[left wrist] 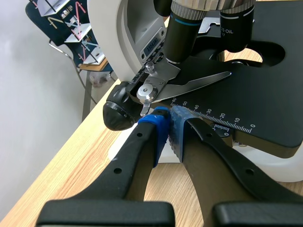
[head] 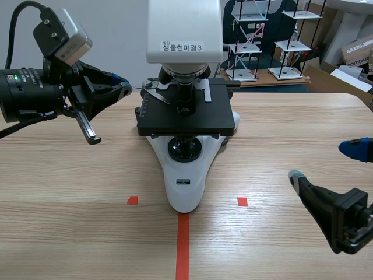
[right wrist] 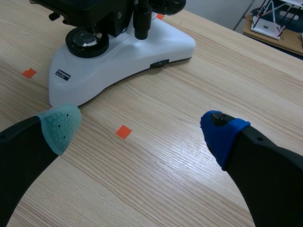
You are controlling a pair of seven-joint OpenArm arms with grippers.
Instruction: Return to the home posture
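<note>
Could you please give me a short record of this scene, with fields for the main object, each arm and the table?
main object: white microscope with a black stage, standing mid-table
left arm: left gripper raised, fingers shut, tips at the stage's edge just under the metal slide clip
right arm: right gripper raised well above the table, fingers open, holding nothing, off to the side of the microscope's base
table: wooden table with an orange-red tape line in front of the microscope and a small square on either side
</note>
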